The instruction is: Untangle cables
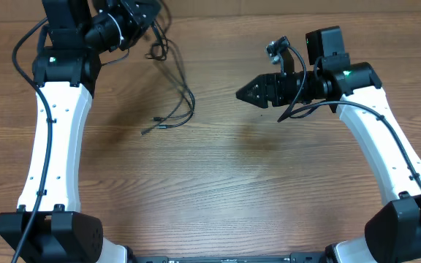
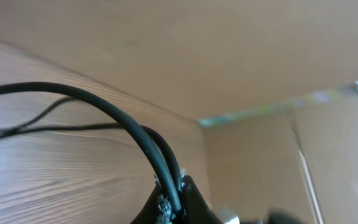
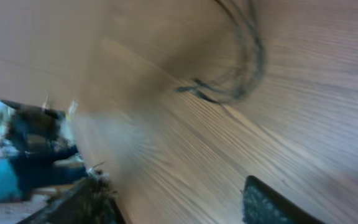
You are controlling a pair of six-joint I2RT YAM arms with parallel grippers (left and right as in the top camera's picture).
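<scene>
Cables dangle from the left end effector at the upper left of the overhead frame, pinched tight, with their loose plug ends trailing on the desk. The right end effector hovers mid-frame with its fingers spread, clear of the strands. I'd grab one plug end low and pull it toward the open lower middle, away from the top edge.

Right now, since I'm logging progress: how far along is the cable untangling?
Done: nothing obvious; the cables trail across the table in one joined bunch. In hand: the left gripper is shut on one end. Left: the right gripper, open and empty, hangs apart from them; the strands need separating.
</scene>
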